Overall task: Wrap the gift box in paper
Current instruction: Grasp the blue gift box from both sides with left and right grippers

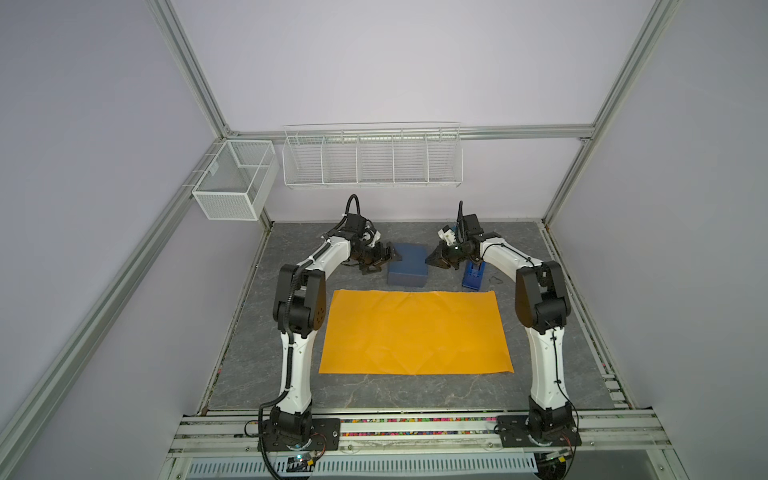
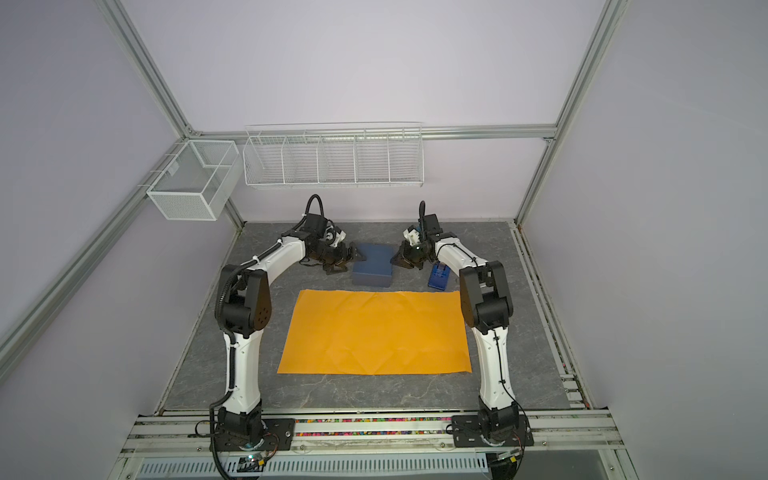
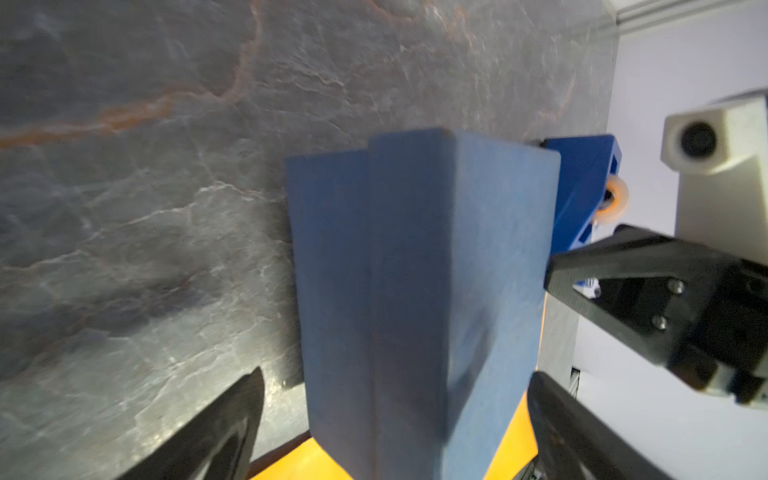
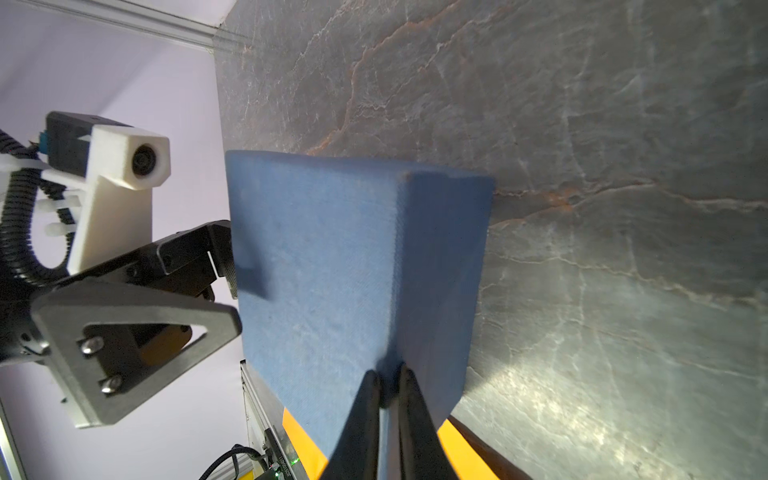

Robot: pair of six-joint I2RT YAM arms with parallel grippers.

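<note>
The dark navy gift box (image 1: 408, 266) (image 2: 372, 266) stands on the grey table just behind the flat orange paper (image 1: 415, 332) (image 2: 376, 332), not on it. My left gripper (image 1: 390, 254) (image 3: 397, 376) is wide open at the box's left side. Its fingers (image 3: 232, 424) straddle the near end of the box (image 3: 415, 270) with gaps on both sides. My right gripper (image 1: 430, 259) (image 4: 387, 374) is shut to a thin slit. Its fingertips (image 4: 370, 380) press against the upper right edge of the box (image 4: 324, 249).
A bright blue tape dispenser (image 1: 472, 276) (image 2: 439, 277) (image 3: 582, 187) stands just right of the box, under my right wrist. A white wire rack (image 1: 372, 158) hangs on the back wall. A mesh basket (image 1: 232, 178) hangs at the back left.
</note>
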